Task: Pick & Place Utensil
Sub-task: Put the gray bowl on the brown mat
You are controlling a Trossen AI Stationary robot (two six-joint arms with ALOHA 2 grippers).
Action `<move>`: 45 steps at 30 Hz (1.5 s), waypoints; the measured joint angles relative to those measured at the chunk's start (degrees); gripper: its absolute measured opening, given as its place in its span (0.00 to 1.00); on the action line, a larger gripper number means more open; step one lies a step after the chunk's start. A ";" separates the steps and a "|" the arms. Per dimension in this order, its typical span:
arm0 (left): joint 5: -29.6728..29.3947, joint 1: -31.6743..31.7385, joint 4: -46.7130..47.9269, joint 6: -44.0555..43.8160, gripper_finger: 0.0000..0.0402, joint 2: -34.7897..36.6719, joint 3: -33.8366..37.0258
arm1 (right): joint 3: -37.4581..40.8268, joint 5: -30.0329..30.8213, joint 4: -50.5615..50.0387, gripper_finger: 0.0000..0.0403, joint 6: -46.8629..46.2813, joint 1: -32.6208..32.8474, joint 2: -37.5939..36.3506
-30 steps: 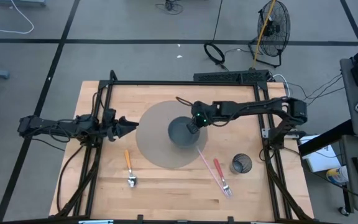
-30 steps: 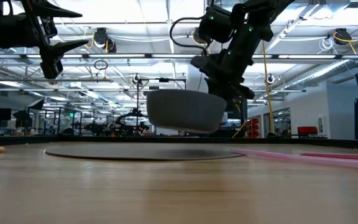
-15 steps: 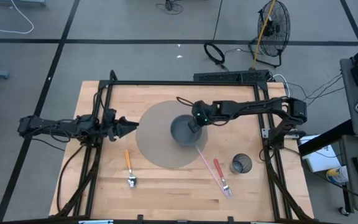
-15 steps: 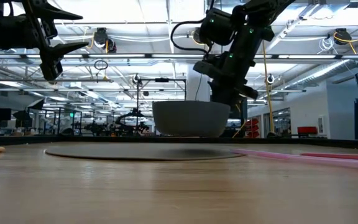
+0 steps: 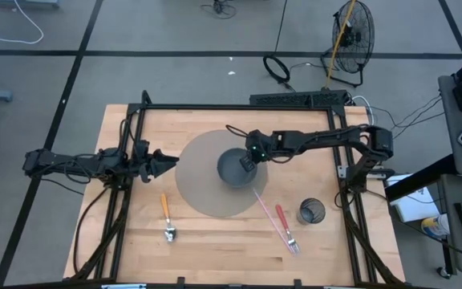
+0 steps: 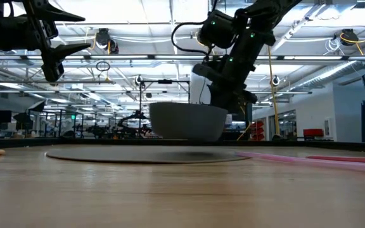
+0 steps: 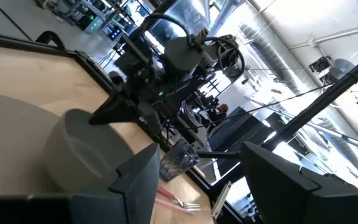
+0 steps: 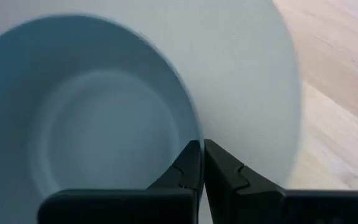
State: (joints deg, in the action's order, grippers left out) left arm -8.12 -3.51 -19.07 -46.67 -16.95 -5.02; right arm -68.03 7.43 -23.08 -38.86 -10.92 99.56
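The right end effector, clamped on the bowl's rim, is setting it on the mat; next, it should release. The left end effector waits with fingers apart.

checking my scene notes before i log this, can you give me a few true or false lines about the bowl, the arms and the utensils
1. The right pincer is shut on the rim of the grey bowl. True.
2. The bowl is over the round grey mat. True.
3. The left pincer holds the orange-handled utensil. False: it is open and holds nothing, near the mat's left edge, and that utensil lies on the table in front of it.
4. The pink utensils stand inside the mesh cup. False: they lie flat on the table beside the cup.
5. The mesh cup stands on the mat. False: it stands on bare wood near the table's right side.
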 joint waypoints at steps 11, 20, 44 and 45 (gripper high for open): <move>0.17 0.00 -0.01 -0.62 0.57 0.01 0.00 | 0.26 -0.21 -1.54 0.02 -0.78 0.11 1.00; 0.34 0.00 0.07 -0.55 0.57 0.01 0.00 | 0.16 -0.01 -1.17 0.07 0.07 0.11 0.93; -1.38 1.08 5.02 -4.12 0.57 -16.79 -10.03 | 0.18 1.90 -1.61 0.38 13.41 0.11 -17.61; -1.39 1.53 6.55 -2.88 0.57 -19.24 -12.55 | 0.18 1.93 -1.63 0.38 14.44 0.11 -19.47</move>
State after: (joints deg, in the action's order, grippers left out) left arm -9.51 -1.98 -12.52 -49.55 -36.19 -17.57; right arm -67.85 9.37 -24.71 -24.42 -10.81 80.09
